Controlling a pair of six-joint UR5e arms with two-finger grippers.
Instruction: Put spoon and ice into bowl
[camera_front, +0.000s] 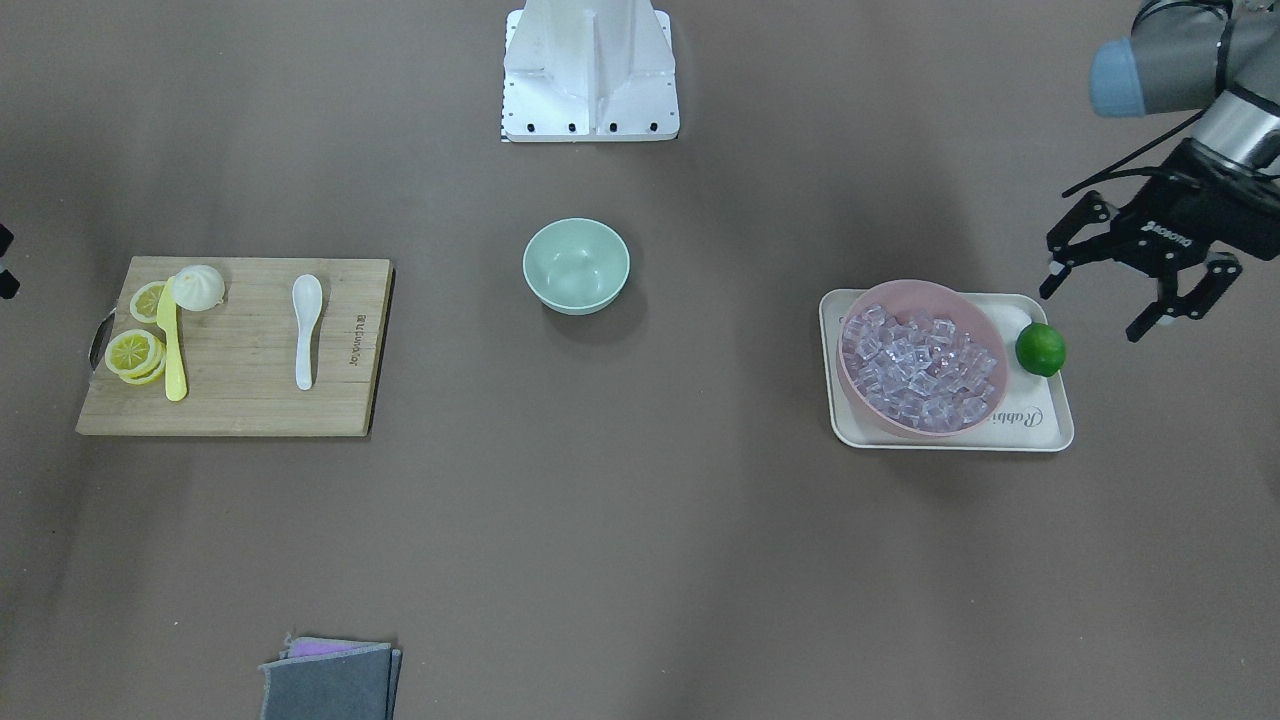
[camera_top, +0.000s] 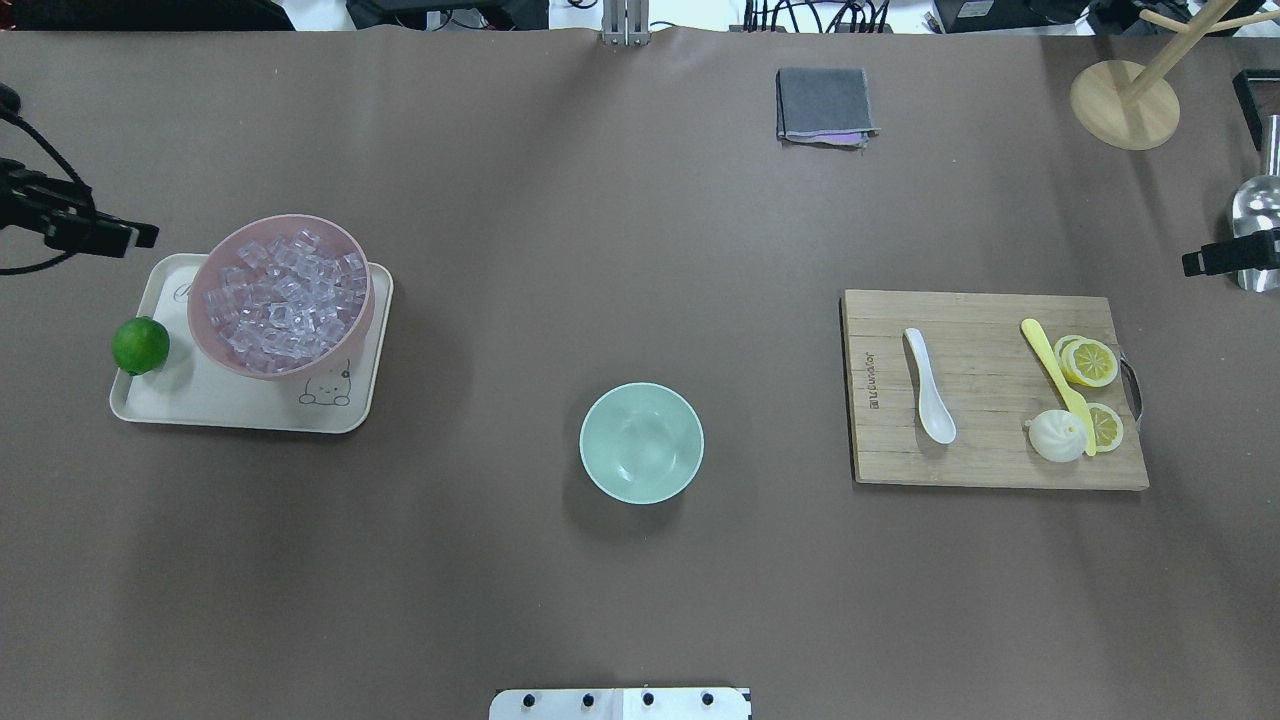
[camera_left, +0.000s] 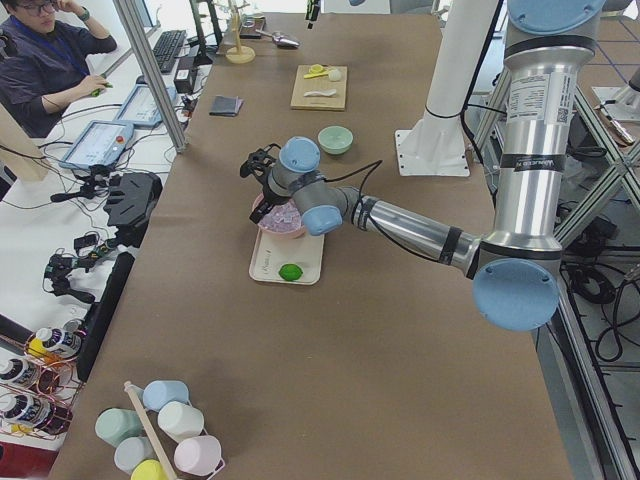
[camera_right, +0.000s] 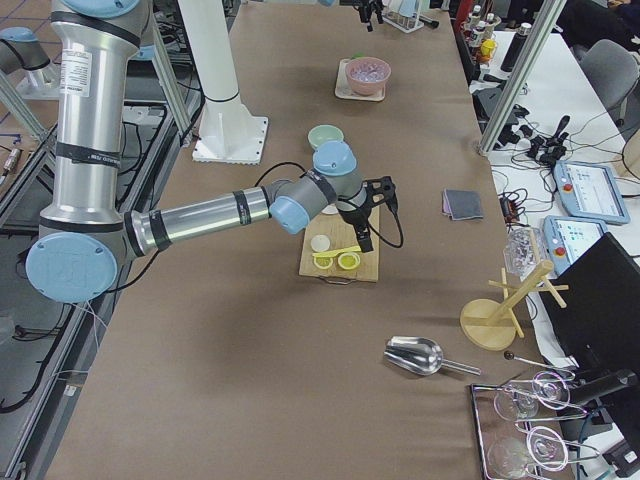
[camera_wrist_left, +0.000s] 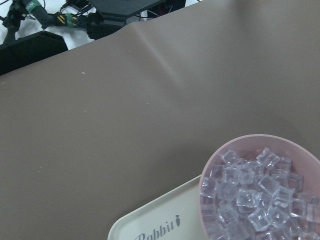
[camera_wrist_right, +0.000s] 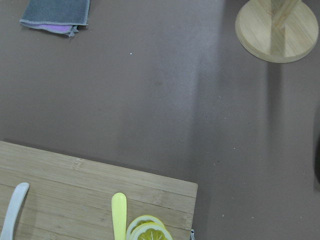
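At the centre of the bench, reading the overhead view as a clock face, sits the mint-green bowl (camera_top: 641, 443): smooth, round, plain-sided and empty, so neither item is in it yet. It sits between my two arms, which I judge lets either one reach it.

Out at 3 o'clock the spoon (camera_top: 930, 385) lies flat on a wooden cutting board (camera_top: 1000, 460). It is glossy white with an oval scoop and a short thick handle. A yellow plastic knife (camera_top: 1050, 365) and lemon slices (camera_top: 1088, 362) lie further out on the same board, clear of the spoon.

At about 10 o'clock the ice (camera_top: 285, 300) is heaped as clear glassy cubes in a pink bowl (camera_top: 362, 318) on a cream tray (camera_top: 230, 410), with a lime (camera_top: 140, 345) at the tray's outer edge. The cubes look slick and loosely stacked, so a pinch may slip.

My left gripper (camera_front: 1090, 312) hangs beyond the tray with its fingers spread apart and nothing between them. My right gripper (camera_top: 1215, 262) hovers past the board at 3 o'clock. Only a sliver of it shows from overhead, but its fingers are apart.
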